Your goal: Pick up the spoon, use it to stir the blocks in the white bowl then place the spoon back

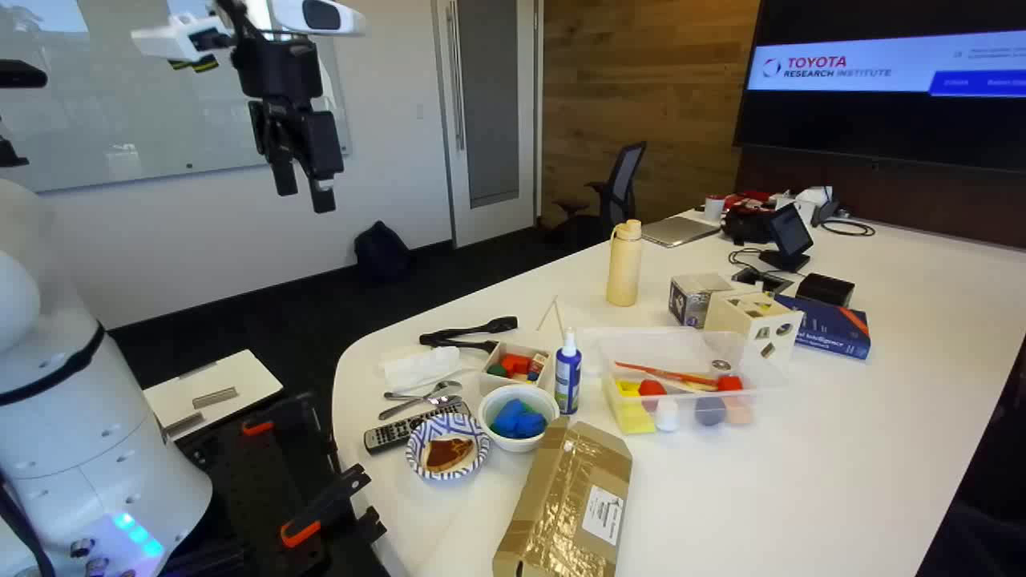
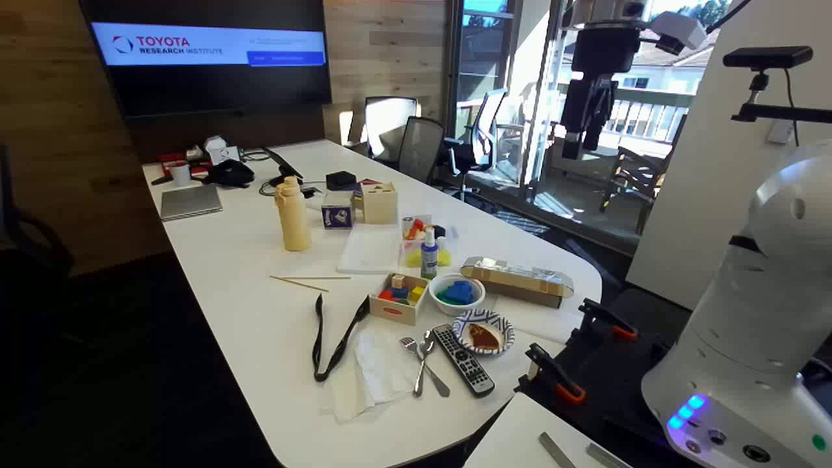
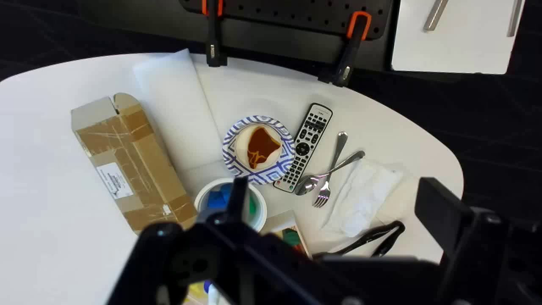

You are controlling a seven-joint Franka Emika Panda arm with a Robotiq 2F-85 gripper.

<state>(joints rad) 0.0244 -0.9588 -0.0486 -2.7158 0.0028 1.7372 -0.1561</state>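
Note:
The metal spoon [image 3: 307,184] lies on the table, crossed with a fork [image 3: 323,195], beside the remote; the spoon also shows in an exterior view [image 2: 419,379]. The white bowl [image 1: 513,444] stands close by and holds blue and green blocks [image 1: 519,420]. The bowl shows in an exterior view [image 2: 458,311] and, partly behind a finger, in the wrist view [image 3: 264,211]. My gripper [image 1: 304,191] is open and empty, high above and away from the table; it also shows in an exterior view [image 2: 581,146]. In the wrist view its fingers [image 3: 333,183] are wide apart.
A blue-patterned bowl [image 3: 288,136] with a reddish-brown piece overlaps the remote [image 3: 303,146]. A cardboard box [image 1: 565,505], spray bottle [image 1: 567,377], wooden block box [image 2: 395,313], black tongs [image 2: 338,356], napkin [image 2: 377,370], clear bin [image 1: 681,401] and tall bottle [image 1: 624,268] stand or lie around.

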